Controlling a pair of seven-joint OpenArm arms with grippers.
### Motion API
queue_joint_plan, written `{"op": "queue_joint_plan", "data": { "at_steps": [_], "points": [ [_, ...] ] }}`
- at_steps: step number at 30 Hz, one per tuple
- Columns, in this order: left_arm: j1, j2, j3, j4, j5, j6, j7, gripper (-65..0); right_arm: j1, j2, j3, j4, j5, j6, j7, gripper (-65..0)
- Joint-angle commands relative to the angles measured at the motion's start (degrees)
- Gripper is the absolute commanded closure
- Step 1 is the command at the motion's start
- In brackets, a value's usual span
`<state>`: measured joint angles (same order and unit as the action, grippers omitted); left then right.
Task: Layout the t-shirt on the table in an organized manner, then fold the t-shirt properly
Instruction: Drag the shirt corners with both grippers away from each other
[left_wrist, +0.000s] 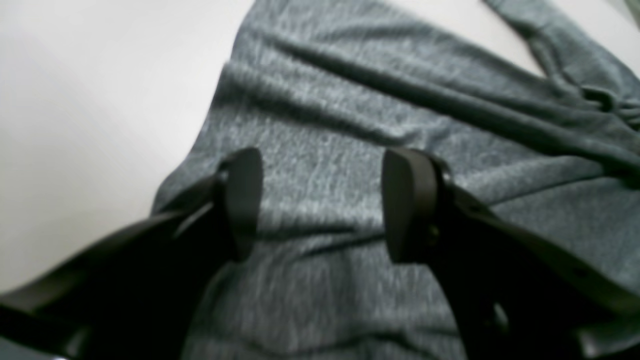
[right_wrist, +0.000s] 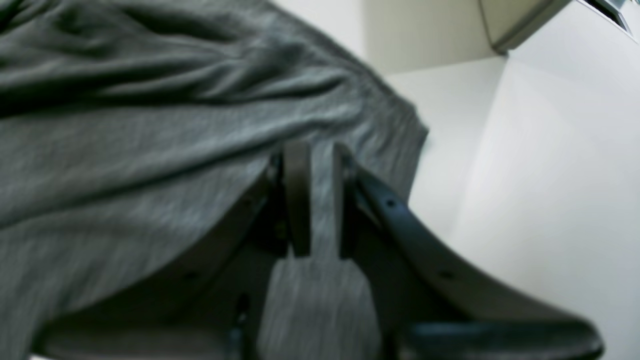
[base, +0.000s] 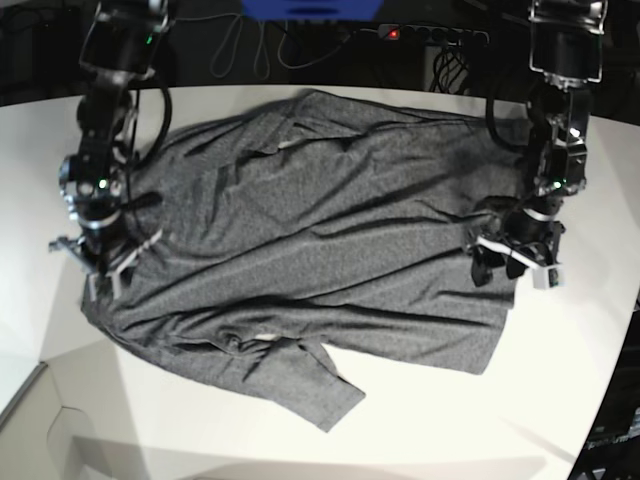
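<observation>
**A:** so where's the t-shirt (base: 310, 250) sitting? Looks spread over most of the middle of the table (base: 560, 400), wrinkly, with one sleeve poking out toward the near side. Far edge of the cloth runs close to the table's back rim. Plenty of bare white near the camera and off to the right, less on the left.

**B:** yeah. The left gripper (left_wrist: 322, 205) is on the right side of the base view, arm reaching down from the far edge, wrist bent over the shirt's hem side. Jaws are apart, just hanging over the fabric, nothing between them.

**A:** and the other one?

**B:** the right gripper (right_wrist: 317, 200) is at the left edge of the shirt, arm also dropping from the back. Jaws nearly shut above the cloth, nothing between them, and the fabric lies mostly flat beneath it.
</observation>
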<state>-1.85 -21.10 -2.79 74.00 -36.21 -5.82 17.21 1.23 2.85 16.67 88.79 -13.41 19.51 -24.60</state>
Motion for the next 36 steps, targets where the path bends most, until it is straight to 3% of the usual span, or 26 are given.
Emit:
{"op": "queue_joint_plan", "data": {
  "at_steps": [1,3,9,24,32,36],
  "points": [
    [-2.8,-0.8,-0.2,0.4,-0.3,-0.2,-1.9,-37.0,-0.1,-0.7,0.0,2.5,0.4,1.5,0.6,-6.6],
    [-4.4,-0.7,0.0,-0.6,-0.3,-0.2,-1.9,-37.0,-2.0,-1.8,0.1,3.9,0.4,2.9,-1.5,-6.6],
    [-9.9,0.8,0.1,-7.4,0.1,-0.2,-1.9,-37.0,-7.5,-2.7,0.3,3.7,0.4,3.0,-3.0,-6.5],
    [-24.3,5.9,0.1,-28.8,0.1,-0.2,-2.0,-37.1,-9.8,-2.5,16.3,-3.4,0.2,3.0,-2.8,-6.5],
    [-28.3,8.4,0.6,-29.8,0.2,-0.2,-2.0,-37.1,-12.1,-2.7,17.1,0.7,0.4,3.2,-2.6,-6.5],
    [-30.6,8.8,5.3,-32.5,0.2,-0.2,-3.6,-37.1,-12.4,-3.4,17.0,5.1,0.4,3.3,-2.6,-6.5]
  ]
}}
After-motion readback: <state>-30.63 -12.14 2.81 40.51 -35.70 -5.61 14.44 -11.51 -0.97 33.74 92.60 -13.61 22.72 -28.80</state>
